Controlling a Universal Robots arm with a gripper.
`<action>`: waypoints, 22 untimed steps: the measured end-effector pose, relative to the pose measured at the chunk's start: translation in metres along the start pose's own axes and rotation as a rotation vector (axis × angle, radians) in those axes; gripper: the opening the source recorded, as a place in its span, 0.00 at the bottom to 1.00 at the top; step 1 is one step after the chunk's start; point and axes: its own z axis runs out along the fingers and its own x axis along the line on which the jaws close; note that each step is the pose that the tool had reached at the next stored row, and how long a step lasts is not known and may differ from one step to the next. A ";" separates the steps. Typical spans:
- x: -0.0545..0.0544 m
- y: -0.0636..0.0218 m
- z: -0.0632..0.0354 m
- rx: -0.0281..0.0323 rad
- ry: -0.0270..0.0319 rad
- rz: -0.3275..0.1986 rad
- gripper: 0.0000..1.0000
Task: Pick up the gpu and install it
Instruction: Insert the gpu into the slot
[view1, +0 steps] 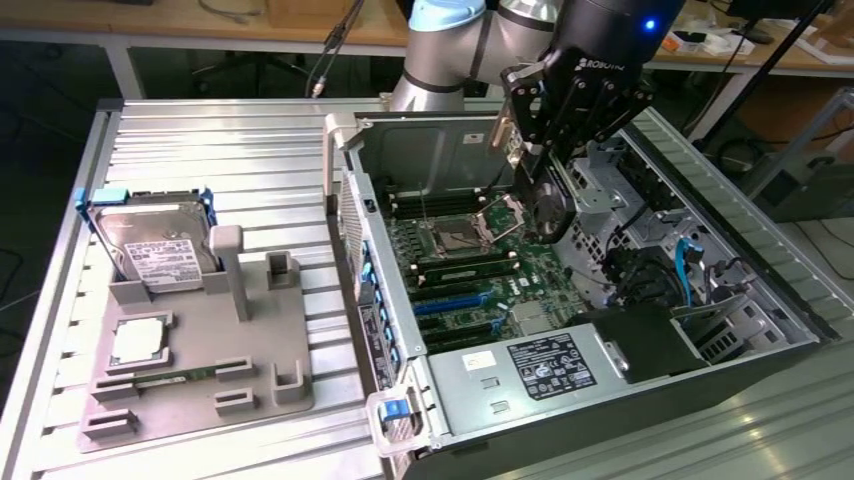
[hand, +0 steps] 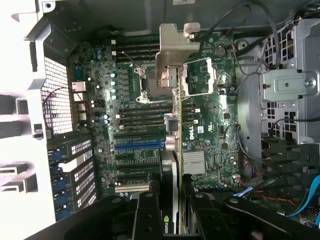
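Observation:
My gripper (view1: 545, 150) is shut on the gpu (view1: 550, 200) and holds it edge-down inside the open computer case (view1: 400, 130), above the motherboard (view1: 461, 275). The card hangs near the CPU socket (view1: 461, 235), clear of the board. In the wrist view the gpu (hand: 175, 125) runs edge-on away from my gripper (hand: 172, 205), its silver bracket (hand: 177, 45) at the far end. It crosses over the socket and the expansion slots, among them a blue slot (hand: 139, 144). Black fingers (hand: 147, 215) clamp the card's two faces.
On the exterior view's left a grey fixture (view1: 254, 330) carries a hard drive (view1: 158, 252), a CPU (view1: 138, 342) and a memory stick (view1: 167, 379). Inside the case are the power supply (view1: 527, 372), drive cages (view1: 614, 190) and blue cables (view1: 687, 265).

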 end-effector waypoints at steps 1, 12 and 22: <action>0.000 0.0000 0.0000 0.0000 0.0000 0.000 0.27; 0.000 0.0000 0.0000 -0.0005 0.0004 -0.038 0.27; 0.000 0.0000 0.0000 -0.0029 0.0023 -0.191 0.27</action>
